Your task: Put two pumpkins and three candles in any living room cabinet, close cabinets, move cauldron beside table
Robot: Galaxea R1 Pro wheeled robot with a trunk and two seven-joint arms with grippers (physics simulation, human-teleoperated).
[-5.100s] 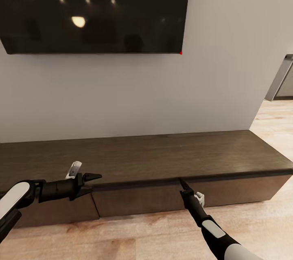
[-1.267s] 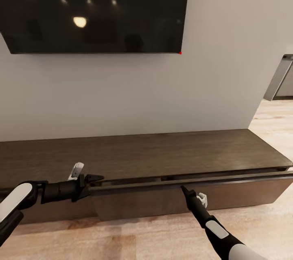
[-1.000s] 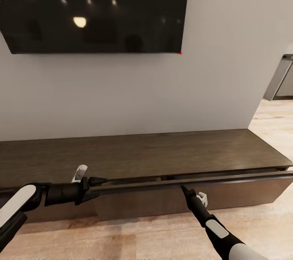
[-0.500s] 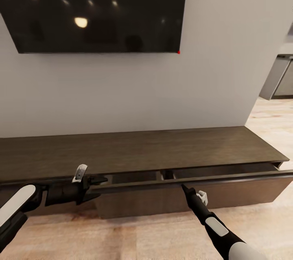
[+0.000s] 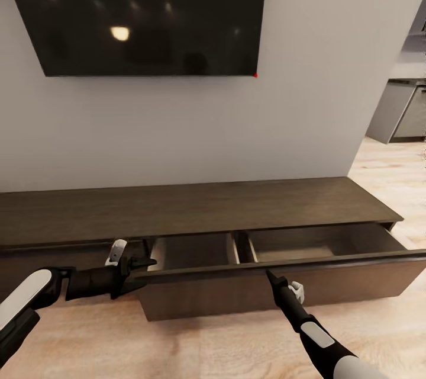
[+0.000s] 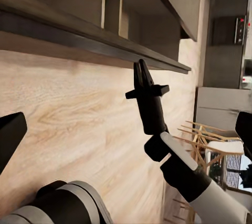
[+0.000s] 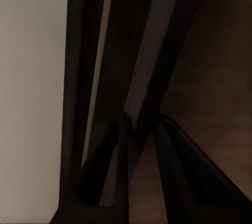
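Right tool (image 5: 270, 275) at cabinet (image 5: 195, 213) drawer (image 5: 278, 284)

So the wide drawer (image 5: 278, 293) on the cabinet (image 5: 195, 210) went from fully shut to pulled well out, and you can see its two compartments now. Both grippers came back with its front edge, left gripper (image 5: 145, 265) at the left end, right gripper (image 5: 270, 275) mid-front. The camera drifted too, so the TV (image 5: 142, 12) sits differently.
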